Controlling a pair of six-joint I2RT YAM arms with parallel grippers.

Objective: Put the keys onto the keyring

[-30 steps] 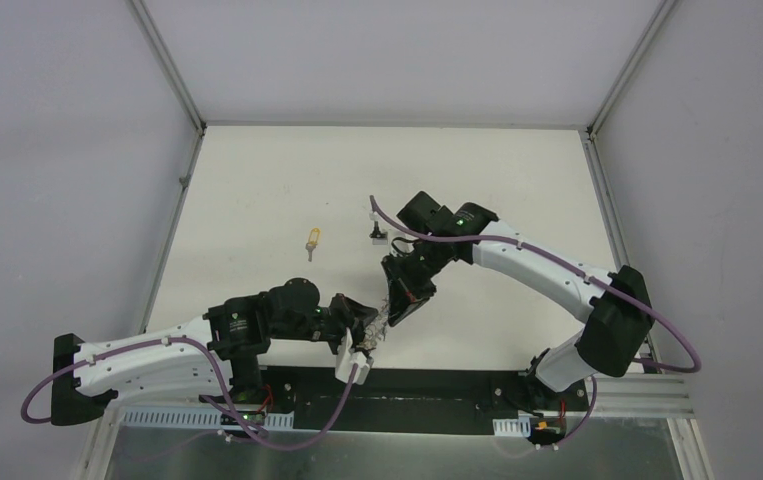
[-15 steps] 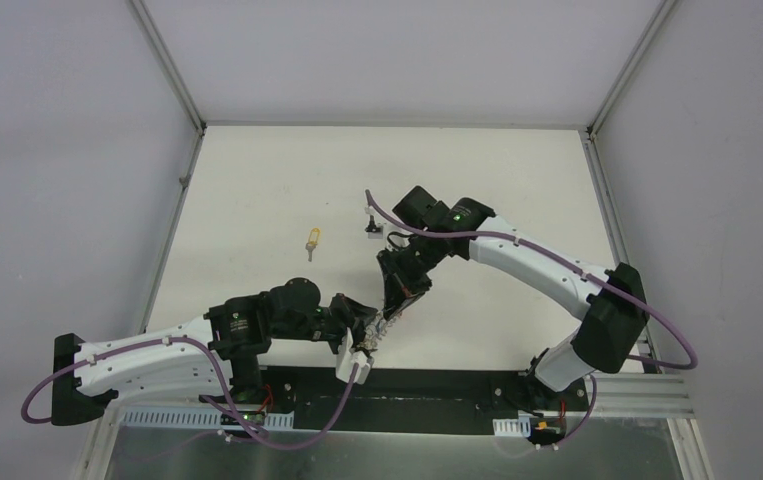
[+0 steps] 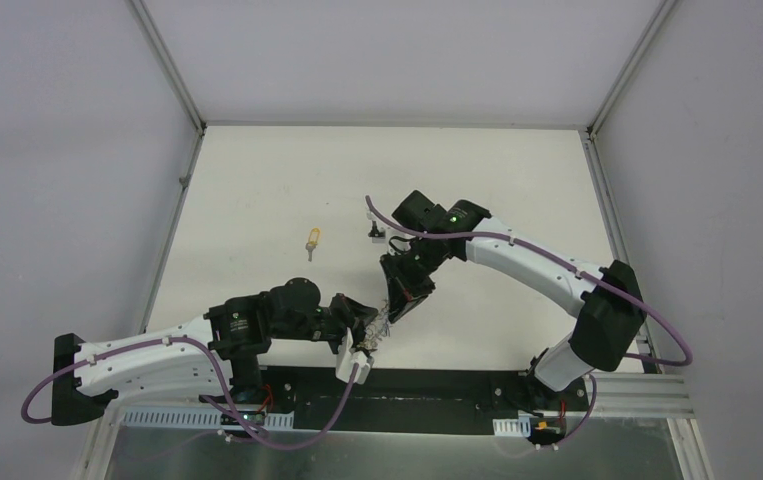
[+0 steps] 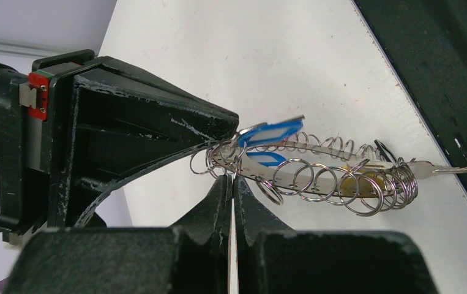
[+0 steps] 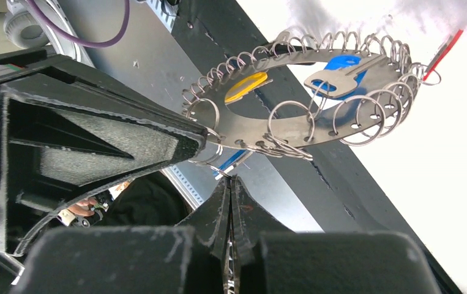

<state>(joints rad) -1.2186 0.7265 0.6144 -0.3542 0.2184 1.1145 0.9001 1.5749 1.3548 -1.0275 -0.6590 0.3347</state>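
The right arm has edged left, its closed right gripper (image 5: 231, 182) now at a blue-headed silver key (image 4: 270, 133) on the grey wiry metal keyring (image 4: 316, 177), pinched by the left gripper (image 4: 231, 180) over the near counter (image 3: 257, 200): threading seems underway.

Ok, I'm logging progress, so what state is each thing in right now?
left gripper: shut on the keyring
right gripper: shut, apparently pinching a blue key at the ring's edge
keyring: held between both grippers, keys among its coils
yellow key: lying loose on the table, untouched
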